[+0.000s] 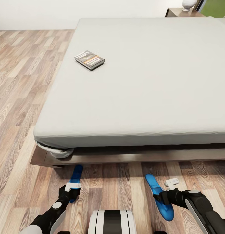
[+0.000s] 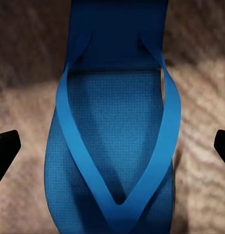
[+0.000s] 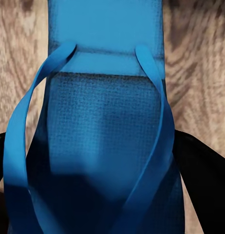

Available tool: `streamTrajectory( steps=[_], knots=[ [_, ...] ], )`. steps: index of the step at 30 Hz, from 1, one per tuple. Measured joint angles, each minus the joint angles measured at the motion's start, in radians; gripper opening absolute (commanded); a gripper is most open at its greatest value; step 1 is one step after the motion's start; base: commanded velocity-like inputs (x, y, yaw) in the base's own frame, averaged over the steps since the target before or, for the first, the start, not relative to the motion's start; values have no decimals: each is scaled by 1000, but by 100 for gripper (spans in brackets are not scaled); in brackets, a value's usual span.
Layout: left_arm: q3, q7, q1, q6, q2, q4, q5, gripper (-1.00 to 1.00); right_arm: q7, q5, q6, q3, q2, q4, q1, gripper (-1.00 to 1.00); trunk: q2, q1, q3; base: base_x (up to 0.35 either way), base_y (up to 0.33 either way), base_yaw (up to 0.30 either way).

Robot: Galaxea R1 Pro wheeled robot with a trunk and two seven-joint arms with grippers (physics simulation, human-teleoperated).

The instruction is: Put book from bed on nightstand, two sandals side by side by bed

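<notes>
The book (image 1: 89, 60) lies flat on the bed (image 1: 151, 84), near the mattress's left side. One blue sandal (image 1: 75, 177) rests on the floor by the bed's near left corner. My left gripper (image 1: 72, 194) hangs over it, open; in the left wrist view the sandal (image 2: 112, 146) lies between the wide-apart fingertips (image 2: 5, 151). The other sandal (image 1: 159, 196) is at the right, with my right gripper (image 1: 160, 198) shut on its sides. The right wrist view has that sandal (image 3: 103, 136) very close, dark fingers (image 3: 197, 185) pressed against its edges. A nightstand (image 1: 177, 13) stands at the bed's far right corner.
A white vase (image 1: 188, 4) stands on the nightstand. The dark wooden bed frame (image 1: 125, 157) juts out just beyond both sandals. Wood-plank floor (image 1: 18, 84) runs along the bed's left side to the white wall. My base (image 1: 112, 222) sits between the arms.
</notes>
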State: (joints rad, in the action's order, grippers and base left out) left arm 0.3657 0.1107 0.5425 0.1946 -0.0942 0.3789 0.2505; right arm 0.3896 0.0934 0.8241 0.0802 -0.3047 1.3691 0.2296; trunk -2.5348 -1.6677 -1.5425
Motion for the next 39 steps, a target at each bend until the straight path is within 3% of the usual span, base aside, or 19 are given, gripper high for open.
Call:
streamTrajectory(
  steps=[6, 14, 31, 39],
  knots=[
    [0, 0, 0, 0, 0, 0, 0, 100, 0, 0, 0, 0, 0, 0, 0, -100, 1, 2, 15, 0, 0, 0],
    [0, 0, 0, 0, 0, 0, 0, 100, 0, 0, 0, 0, 0, 0, 0, -100, 1, 2, 15, 0, 0, 0],
    [0, 0, -1, 0, 1, -4, 0, 100, -1, 1, 0, 0, 0, 0, 0, -100, 4, 7, 62, 0, 0, 0],
    [0, 0, -2, 0, 1, -7, 0, 100, -3, 1, 0, 0, 0, -1, 0, -100, 4, 7, 62, 0, 0, 0]
  ],
)
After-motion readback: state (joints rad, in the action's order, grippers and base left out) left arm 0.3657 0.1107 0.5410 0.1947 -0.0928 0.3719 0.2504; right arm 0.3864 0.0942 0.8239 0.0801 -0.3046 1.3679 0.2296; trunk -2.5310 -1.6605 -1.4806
